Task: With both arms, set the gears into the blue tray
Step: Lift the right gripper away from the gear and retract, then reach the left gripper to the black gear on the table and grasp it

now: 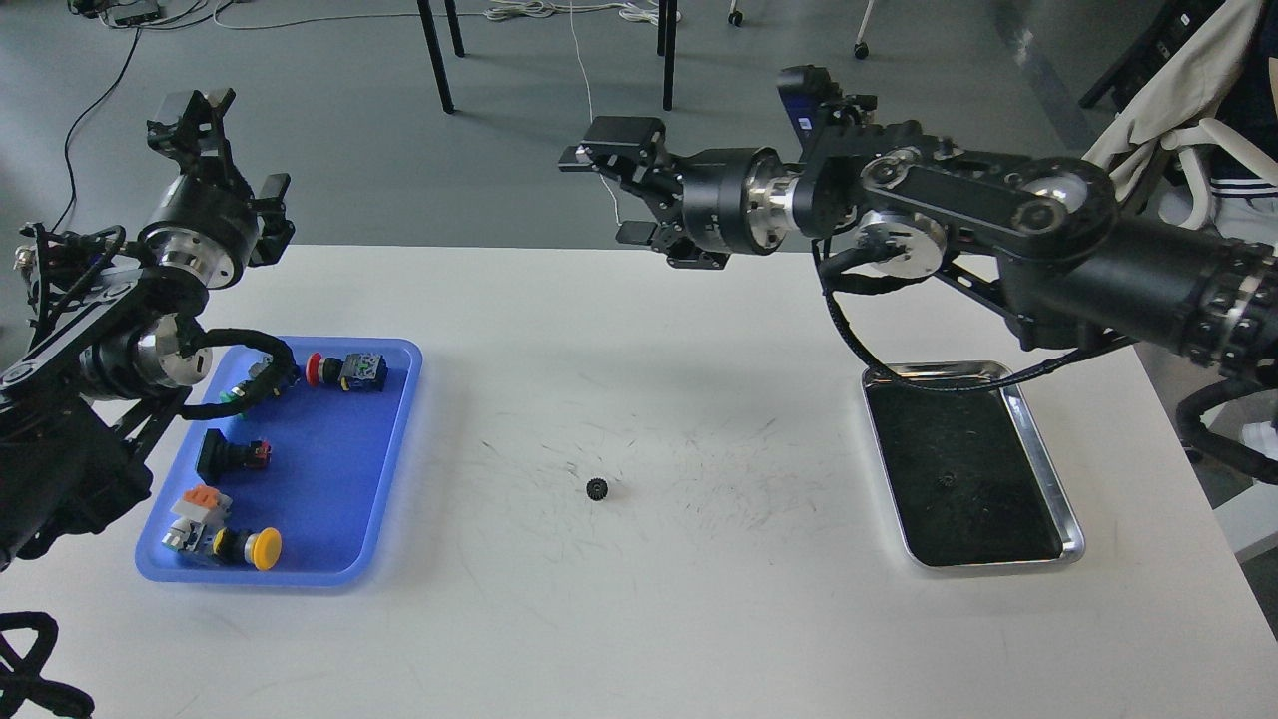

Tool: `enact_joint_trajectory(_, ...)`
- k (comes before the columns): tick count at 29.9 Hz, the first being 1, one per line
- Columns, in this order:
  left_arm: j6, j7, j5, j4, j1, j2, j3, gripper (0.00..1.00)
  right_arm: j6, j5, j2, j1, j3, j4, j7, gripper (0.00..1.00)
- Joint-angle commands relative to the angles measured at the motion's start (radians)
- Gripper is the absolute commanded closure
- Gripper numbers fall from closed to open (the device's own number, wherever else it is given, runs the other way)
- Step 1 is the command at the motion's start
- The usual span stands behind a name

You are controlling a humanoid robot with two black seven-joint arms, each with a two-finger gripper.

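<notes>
A tiny black gear [597, 488] lies alone on the white table, near the middle. A second gear [946, 478] shows faintly on the dark bottom of the steel tray [1074, 540]. The blue tray [329, 479] sits at the left and holds only push-button switches. My right gripper [605, 190] hangs high above the table's far edge, open and empty, far from both gears. My left gripper [192, 108] is raised beyond the blue tray's far left corner, pointing away, its fingers apart and empty.
Several push-button switches lie in the blue tray, among them a yellow-capped one [262, 549] and a red-capped one [318, 369]. My left arm's cable [240, 345] hangs over the tray's far corner. A chair with a beige cloth [1188, 120] stands at the far right.
</notes>
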Motion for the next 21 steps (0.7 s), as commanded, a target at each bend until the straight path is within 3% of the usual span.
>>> enact_joint_trajectory(1, 0.012, -0.001, 0.082, -0.119, 0.0, 0.046, 0.091, 0.02, 0.043, 0.069, -0.191, -0.108, 0.188, -0.006, 0.001, 0.03)
enact_joint_trajectory(7, 0.03, 0.004, 0.329, -0.43, 0.005, 0.167, 0.222, 0.02, 0.124, 0.216, -0.363, -0.401, 0.569, -0.005, -0.001, 0.03)
enact_joint_trajectory(12, 0.044, 0.004, 0.635, -0.66, 0.009, 0.273, 0.367, 0.02, 0.151, 0.371, -0.39, -0.705, 0.798, -0.003, 0.001, 0.03)
enact_joint_trajectory(17, 0.113, 0.004, 1.107, -0.685, 0.038, 0.241, 0.506, 0.02, 0.151, 0.382, -0.352, -0.92, 0.922, -0.003, 0.031, 0.03)
enact_joint_trajectory(21, 0.155, 0.004, 1.381, -0.598, 0.103, 0.149, 0.569, 0.02, 0.151, 0.38, -0.299, -0.959, 0.928, -0.012, 0.048, 0.03)
